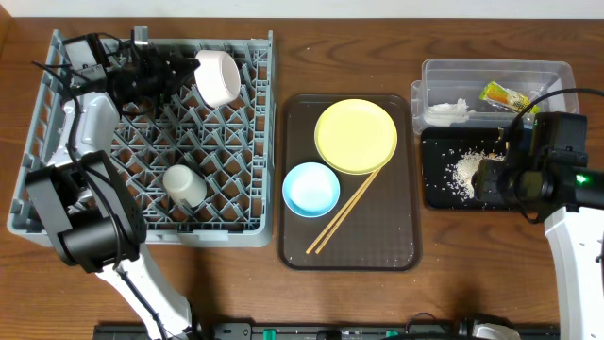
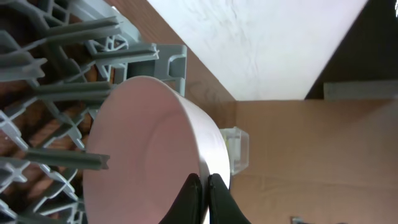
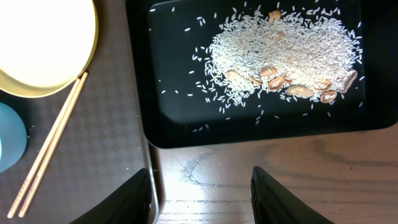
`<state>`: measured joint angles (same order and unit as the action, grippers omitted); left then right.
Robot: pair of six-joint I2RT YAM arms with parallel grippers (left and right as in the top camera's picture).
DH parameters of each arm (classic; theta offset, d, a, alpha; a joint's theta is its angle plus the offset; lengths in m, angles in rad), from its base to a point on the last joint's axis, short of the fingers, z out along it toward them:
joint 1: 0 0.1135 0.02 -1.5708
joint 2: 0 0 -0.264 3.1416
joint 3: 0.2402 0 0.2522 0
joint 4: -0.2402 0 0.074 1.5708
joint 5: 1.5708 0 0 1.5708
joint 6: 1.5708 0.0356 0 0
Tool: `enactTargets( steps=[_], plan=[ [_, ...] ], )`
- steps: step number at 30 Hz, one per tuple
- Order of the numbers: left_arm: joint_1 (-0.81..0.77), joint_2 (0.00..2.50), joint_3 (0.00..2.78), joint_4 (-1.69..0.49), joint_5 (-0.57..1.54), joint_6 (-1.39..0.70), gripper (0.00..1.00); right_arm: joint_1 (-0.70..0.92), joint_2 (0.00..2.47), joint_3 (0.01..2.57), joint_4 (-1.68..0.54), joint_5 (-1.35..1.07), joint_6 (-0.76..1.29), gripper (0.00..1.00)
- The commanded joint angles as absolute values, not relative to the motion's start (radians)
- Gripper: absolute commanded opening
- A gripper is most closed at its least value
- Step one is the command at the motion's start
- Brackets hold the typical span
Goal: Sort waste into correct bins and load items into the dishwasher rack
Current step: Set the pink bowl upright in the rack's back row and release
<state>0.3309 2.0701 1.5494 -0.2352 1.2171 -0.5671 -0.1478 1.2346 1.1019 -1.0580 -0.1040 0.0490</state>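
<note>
My left gripper [image 1: 189, 72] is shut on the rim of the white bowl [image 1: 219, 77], holding it tilted on its side over the back of the grey dishwasher rack [image 1: 151, 234]. In the left wrist view the jaws [image 2: 204, 194] pinch the bowl's rim [image 2: 149, 143]. A white cup [image 1: 184, 184] lies in the rack. The yellow plate [image 1: 356, 135], blue bowl [image 1: 310, 189] and chopsticks [image 1: 344, 212] sit on the brown tray. My right gripper [image 3: 200, 199] is open and empty over bare wood in front of the black tray [image 3: 174, 93], which holds rice scraps [image 3: 280, 56].
The clear tub [image 1: 491, 64] at the back right holds the white tissue [image 1: 451, 110] and the yellow-green wrapper [image 1: 507, 96]. The brown tray [image 1: 297, 250] lies between the rack and the black tray [image 1: 429, 189]. My right arm hangs over the black tray's right side.
</note>
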Motion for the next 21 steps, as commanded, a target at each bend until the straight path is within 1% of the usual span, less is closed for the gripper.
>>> enactTargets(
  steps=[1, 5, 10, 13, 18, 21],
  plan=[
    [0.341, 2.074, 1.55, -0.25, 1.095, -0.651, 0.06, -0.151, 1.226, 1.113, -1.06, -0.11, 0.059, 0.49],
    [0.341, 2.074, 1.551, -0.247, 1.122, -0.733, 0.06, -0.151, 1.226, 1.113, -1.06, -0.11, 0.059, 0.5],
    [0.342, 2.074, 1.551, -0.135, 1.208, -0.862, 0.06, -0.151, 1.226, 1.113, -1.06, -0.11, 0.059, 0.49],
    [0.347, 2.074, 1.551, -0.094, 1.216, -0.958, 0.06, -0.151, 1.226, 1.113, -1.06, -0.11, 0.059, 0.5],
    [0.346, 2.074, 1.551, -0.072, 1.216, -0.99, 0.06, -0.151, 1.226, 1.113, -1.06, -0.11, 0.059, 0.5],
    [0.342, 2.074, 1.551, -0.117, 1.216, -0.99, 0.06, -0.151, 1.226, 1.113, -1.06, -0.11, 0.059, 0.49]
  ],
)
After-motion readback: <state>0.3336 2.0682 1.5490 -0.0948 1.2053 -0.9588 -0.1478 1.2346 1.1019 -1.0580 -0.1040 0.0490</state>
